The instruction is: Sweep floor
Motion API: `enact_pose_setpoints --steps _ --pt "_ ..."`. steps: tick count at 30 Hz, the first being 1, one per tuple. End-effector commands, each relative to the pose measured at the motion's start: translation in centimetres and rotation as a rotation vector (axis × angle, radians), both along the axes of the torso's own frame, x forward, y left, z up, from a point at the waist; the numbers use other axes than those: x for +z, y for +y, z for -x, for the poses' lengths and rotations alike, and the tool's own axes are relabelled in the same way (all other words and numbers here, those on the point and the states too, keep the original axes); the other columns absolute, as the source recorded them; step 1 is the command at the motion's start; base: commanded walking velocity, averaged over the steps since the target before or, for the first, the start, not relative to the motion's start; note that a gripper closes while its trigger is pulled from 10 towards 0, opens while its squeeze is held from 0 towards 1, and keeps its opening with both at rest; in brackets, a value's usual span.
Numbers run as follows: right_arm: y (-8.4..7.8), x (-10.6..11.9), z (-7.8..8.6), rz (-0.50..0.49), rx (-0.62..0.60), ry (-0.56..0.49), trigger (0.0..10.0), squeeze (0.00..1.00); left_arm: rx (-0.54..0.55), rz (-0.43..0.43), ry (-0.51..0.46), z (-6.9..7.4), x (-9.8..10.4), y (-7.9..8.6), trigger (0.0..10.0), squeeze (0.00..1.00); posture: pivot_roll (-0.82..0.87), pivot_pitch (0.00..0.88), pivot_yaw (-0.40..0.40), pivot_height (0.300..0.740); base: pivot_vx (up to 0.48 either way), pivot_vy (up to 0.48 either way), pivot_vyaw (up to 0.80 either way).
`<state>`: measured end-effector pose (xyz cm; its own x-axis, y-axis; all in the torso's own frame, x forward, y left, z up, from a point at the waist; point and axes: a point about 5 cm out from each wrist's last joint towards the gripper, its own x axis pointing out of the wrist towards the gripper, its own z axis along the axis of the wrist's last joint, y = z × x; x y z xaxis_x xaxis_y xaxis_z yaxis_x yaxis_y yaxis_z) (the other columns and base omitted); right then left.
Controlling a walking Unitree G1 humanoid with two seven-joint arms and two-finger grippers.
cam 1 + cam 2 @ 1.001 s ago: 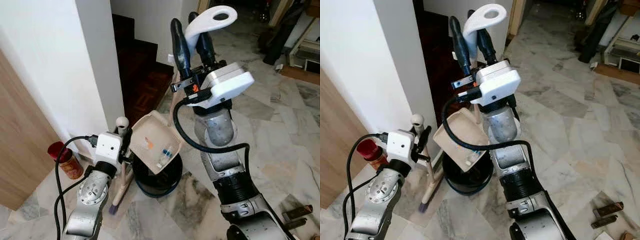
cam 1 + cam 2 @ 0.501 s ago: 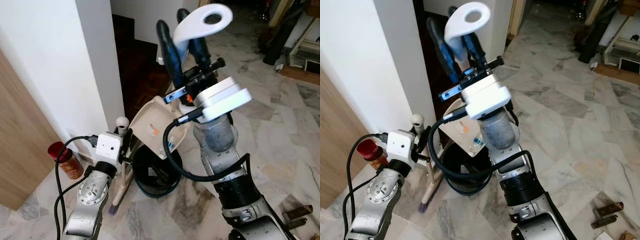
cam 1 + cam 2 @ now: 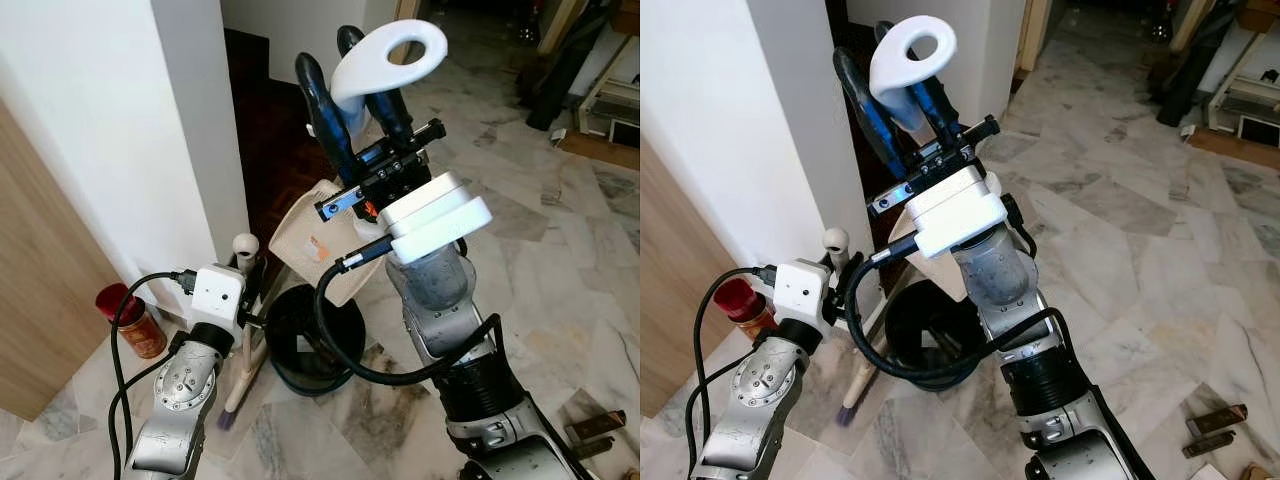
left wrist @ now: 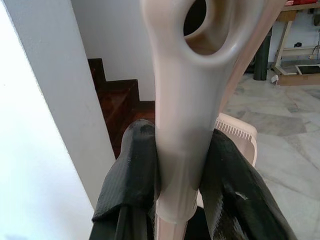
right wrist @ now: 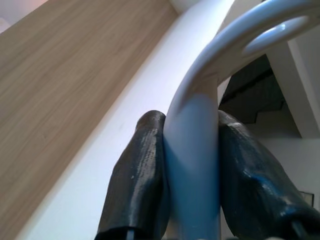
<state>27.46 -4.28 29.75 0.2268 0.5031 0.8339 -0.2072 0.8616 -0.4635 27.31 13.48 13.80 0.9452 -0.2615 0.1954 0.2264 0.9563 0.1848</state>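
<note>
Right gripper pinches the white dustpan handle, pan tipped over the black bin. Left gripper clamps the broom handle beside the wall. Best to tilt steeply, mouth inside the rim. Wall corner crowds the robot's left; open marble floor lies to its right.

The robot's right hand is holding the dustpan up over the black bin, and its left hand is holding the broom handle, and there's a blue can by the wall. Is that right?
Nearly right, but the can by the wall is red, not blue; the left eye view shows it. The rest holds: the right hand holds the dustpan over the black bin, and the left hand holds the broom handle.
</note>
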Motion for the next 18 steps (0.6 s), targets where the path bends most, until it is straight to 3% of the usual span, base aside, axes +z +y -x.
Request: enact_pose_setpoints --steps 1,5,7,10,12,15,18 --pt "0.1 0.8 1.0 0.016 0.0 -0.094 10.0 0.0 -0.034 0.03 -0.07 0.3 1.2 -0.6 10.0 0.0 0.13 0.084 -0.059 0.74 0.0 0.0 0.0" --pt "-0.6 0.2 -0.2 0.049 -0.107 -0.046 10.0 0.0 -0.034 0.028 -0.067 0.3 1.2 -0.5 10.0 0.0 0.13 0.086 -0.059 0.74 0.0 0.0 0.0" --pt "-2.6 -0.2 -1.9 0.029 -0.266 0.03 10.0 0.0 -0.036 0.028 -0.062 0.3 1.1 -0.6 10.0 0.0 0.13 0.087 -0.058 0.74 0.0 0.0 0.0" --pt "-4.4 -0.4 -3.0 -0.019 -0.383 0.089 10.0 0.0 -0.036 0.027 -0.059 0.4 1.0 -0.5 10.0 0.0 0.12 0.086 -0.058 0.74 0.0 0.0 0.0" --pt "-6.8 -0.7 -3.9 -0.084 -0.513 0.152 10.0 0.0 -0.037 0.027 -0.057 0.4 1.0 -0.5 10.0 0.0 0.12 0.083 -0.055 0.74 0.0 0.0 0.0" --pt "-9.7 -1.7 -4.4 -0.11 -0.683 0.21 10.0 0.0 -0.027 0.017 -0.053 0.3 0.9 -0.2 10.0 0.0 0.12 0.076 -0.054 0.74 0.0 0.0 0.0" --pt "-11.4 -3.0 -4.7 -0.134 -0.757 0.3 10.0 0.0 -0.006 0.0 -0.047 0.2 0.7 0.5 10.0 0.0 0.11 0.069 -0.052 0.74 0.0 0.0 0.0"
